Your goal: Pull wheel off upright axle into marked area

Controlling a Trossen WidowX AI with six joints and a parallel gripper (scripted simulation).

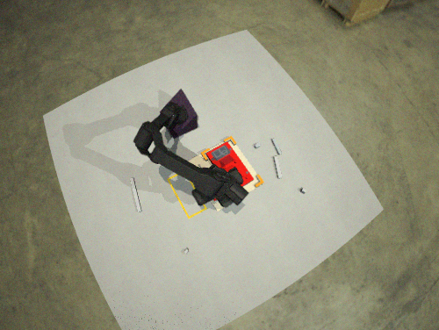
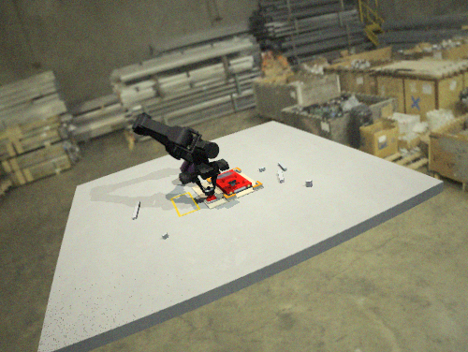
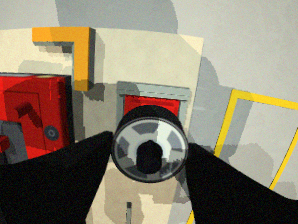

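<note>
— Wrist view?
— The gripper [image 3: 148,163] is clamped on the wheel [image 3: 148,151], over the red block [image 3: 152,104], yellow square [image 3: 256,136] beside.
— From above?
— The arm [image 1: 184,164] hides the wheel; only the board [image 1: 239,151] shows.

Arm reaching down, jaws clamped on the wheel

The arm [image 1: 176,160] folds at its elbow and stretches out, wrist pitched down. The gripper [image 3: 149,163] points straight down, its dark fingers pressed on either side of the wheel [image 3: 149,152].
</note>
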